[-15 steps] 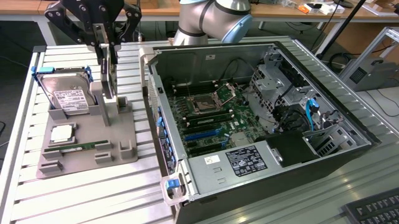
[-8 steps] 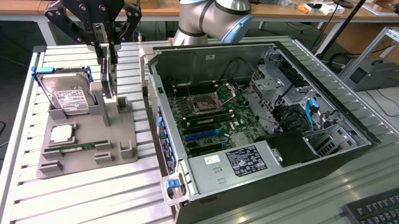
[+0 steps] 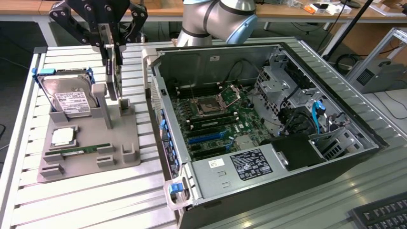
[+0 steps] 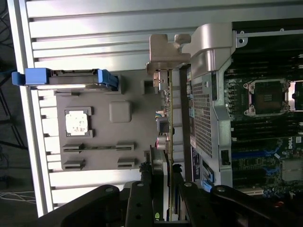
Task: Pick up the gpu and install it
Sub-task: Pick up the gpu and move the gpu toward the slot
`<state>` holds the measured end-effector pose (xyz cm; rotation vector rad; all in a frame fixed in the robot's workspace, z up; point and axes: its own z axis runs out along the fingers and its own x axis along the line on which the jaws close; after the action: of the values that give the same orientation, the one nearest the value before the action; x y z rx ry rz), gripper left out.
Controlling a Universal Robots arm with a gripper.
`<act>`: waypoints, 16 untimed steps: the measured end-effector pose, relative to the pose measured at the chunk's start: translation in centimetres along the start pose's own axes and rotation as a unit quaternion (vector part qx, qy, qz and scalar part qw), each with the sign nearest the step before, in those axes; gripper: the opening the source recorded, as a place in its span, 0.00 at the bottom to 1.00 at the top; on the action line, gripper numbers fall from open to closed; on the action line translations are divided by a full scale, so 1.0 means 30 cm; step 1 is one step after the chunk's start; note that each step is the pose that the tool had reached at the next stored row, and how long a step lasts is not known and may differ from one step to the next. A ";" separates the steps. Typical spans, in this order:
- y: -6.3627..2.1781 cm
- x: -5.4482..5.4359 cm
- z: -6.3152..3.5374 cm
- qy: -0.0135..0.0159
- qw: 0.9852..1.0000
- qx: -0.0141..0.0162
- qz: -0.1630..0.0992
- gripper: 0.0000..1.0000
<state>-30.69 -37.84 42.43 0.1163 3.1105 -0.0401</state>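
The gpu [image 3: 115,71] hangs upright on edge, a thin dark card over the back of the grey holder tray [image 3: 83,164]. My gripper [image 3: 112,47] comes down from above and is shut on the card's upper edge. In the wrist view the gpu [image 4: 169,118] runs edge-on from between my black fingers [image 4: 142,182] to its silver end bracket [image 4: 163,52]. I cannot tell whether its lower end touches the tray's posts. The open computer case [image 3: 159,62] lies to the exterior view's right, with blue slots [image 3: 207,138] on its motherboard.
On the tray are a silver hard drive with blue handles [image 3: 70,95], a CPU [image 3: 64,137] and a narrow RAM stick [image 3: 79,151]. The case's raised side wall [image 4: 206,109] runs close beside the card. A keyboard [image 3: 381,214] lies at the front right corner.
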 end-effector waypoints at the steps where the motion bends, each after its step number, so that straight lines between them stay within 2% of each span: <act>1: 0.000 -0.002 0.000 0.000 1.000 0.000 0.000 0.27; 16: 0.002 -0.025 0.001 0.000 1.000 0.000 0.000 0.27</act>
<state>-29.94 -37.85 42.42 0.1165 3.1104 -0.0400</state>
